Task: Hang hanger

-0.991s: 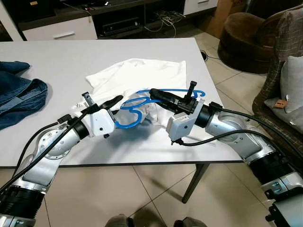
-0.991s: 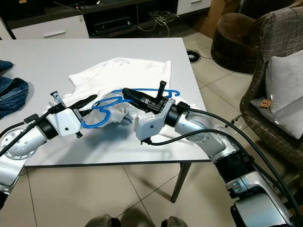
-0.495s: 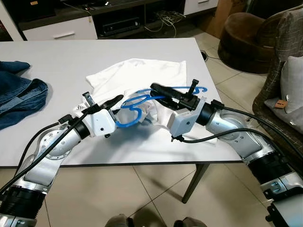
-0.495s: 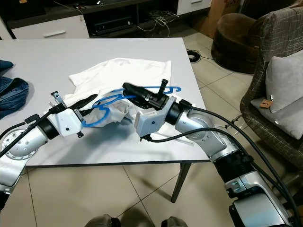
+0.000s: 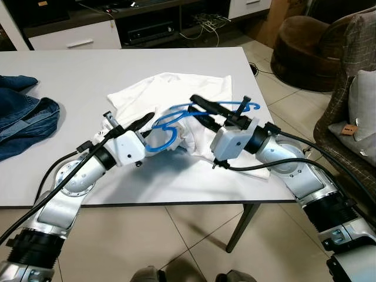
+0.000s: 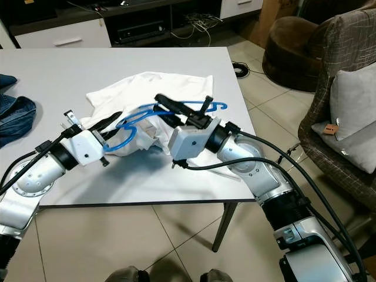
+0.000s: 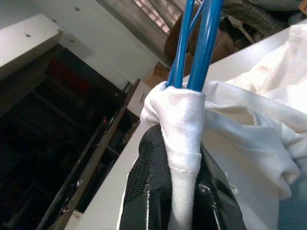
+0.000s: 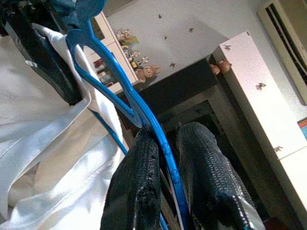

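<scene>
A blue plastic hanger (image 5: 194, 114) is being held just above a white T-shirt (image 5: 176, 97) lying crumpled on the white table (image 5: 70, 76). The right gripper (image 5: 202, 108) is being held open around one of the hanger's thin blue bars, as the right wrist view makes plain. A fold of the shirt's fabric, wrapped around two blue hanger bars, is being pinched between the fingers of the left gripper (image 5: 144, 122), as is seen in the left wrist view.

The likeliest failure is being set up at the left grip: only a narrow band of cloth is being held, so it could be dragged off the hanger end if the two arms are drawn apart. The thin bar could also be twisted or let slip between the right fingers if it is loaded sideways. The loose shirt body is being left on the table, where it could be snagged or bunched. Blue jeans (image 5: 23, 120) are lying well apart.
</scene>
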`<state>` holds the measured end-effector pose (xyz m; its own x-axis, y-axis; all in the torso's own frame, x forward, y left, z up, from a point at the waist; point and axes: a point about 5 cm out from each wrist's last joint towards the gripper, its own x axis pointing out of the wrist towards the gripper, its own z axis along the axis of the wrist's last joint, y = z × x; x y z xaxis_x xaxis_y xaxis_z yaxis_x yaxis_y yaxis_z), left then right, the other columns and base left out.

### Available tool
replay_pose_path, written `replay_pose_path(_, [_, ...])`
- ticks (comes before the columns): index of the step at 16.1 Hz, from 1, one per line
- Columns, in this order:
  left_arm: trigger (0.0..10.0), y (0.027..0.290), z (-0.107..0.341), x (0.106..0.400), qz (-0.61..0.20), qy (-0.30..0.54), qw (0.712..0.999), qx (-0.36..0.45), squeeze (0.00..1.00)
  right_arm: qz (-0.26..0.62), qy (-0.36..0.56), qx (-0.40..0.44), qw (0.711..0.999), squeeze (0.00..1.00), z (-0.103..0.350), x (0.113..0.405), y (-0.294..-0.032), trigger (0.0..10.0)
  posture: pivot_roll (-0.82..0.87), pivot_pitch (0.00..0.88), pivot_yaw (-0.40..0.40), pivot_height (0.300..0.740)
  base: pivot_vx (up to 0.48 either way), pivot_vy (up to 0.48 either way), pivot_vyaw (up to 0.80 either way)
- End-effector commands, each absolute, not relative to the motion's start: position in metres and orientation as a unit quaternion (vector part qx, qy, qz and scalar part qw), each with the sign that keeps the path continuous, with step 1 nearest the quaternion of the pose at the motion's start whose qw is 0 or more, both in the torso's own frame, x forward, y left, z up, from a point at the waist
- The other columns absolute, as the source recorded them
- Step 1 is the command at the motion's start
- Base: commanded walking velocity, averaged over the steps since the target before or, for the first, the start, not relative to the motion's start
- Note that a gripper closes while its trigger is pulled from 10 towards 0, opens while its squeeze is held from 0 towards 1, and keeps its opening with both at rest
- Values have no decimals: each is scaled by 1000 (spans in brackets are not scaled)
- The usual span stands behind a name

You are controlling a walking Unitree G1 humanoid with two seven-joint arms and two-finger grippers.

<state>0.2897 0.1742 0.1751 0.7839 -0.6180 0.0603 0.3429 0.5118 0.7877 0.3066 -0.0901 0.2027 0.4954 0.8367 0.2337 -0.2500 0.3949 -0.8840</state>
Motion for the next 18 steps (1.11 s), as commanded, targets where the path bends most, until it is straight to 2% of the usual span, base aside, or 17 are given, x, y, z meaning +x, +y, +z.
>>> replay_pose_path(1, [0,188,157,291,-269,-112,866,407,0,309,-415,-380,767,282,235,305,-97,10000,-37,33,33,740,0,0,0])
replay_pose_path(2, [0,188,156,291,-269,-111,866,407,0,305,-416,-377,769,1000,238,305,-99,10000,-43,30,30,740,0,0,0])
replay_pose_path(3, [0,188,154,291,-271,-108,865,407,0,311,-410,-390,764,1000,237,306,-100,10000,-43,30,28,740,0,0,0])
replay_pose_path(4, [0,188,152,291,-275,-104,863,411,0,310,-410,-401,758,0,238,306,-100,10000,-43,30,27,740,0,0,0])
replay_pose_path(7, [0,188,148,290,-279,-97,858,421,0,297,-419,-415,751,0,245,307,-104,10000,-42,30,27,740,0,0,0])
replay_pose_path(8, [0,188,148,290,-278,-95,857,422,0,299,-418,-433,740,0,245,307,-107,10000,-41,31,27,740,0,0,0])
replay_pose_path(10, [0,191,149,291,-269,-94,864,416,0,306,-404,-454,733,0,240,305,-117,10000,-39,33,26,740,0,0,0])
replay_pose_path(12, [0,199,149,293,-252,-88,874,407,0,296,-384,-458,745,0,241,306,-135,10000,-41,35,28,740,0,0,0])
replay_pose_path(15, [0,203,150,295,-240,-89,882,396,0,284,-392,-442,755,0,249,304,-144,10000,-44,33,31,740,0,0,0])
replay_pose_path(18, [0,215,166,304,-200,-107,903,365,0,265,-365,-408,794,0,247,308,-153,10000,-45,31,31,740,0,0,0])
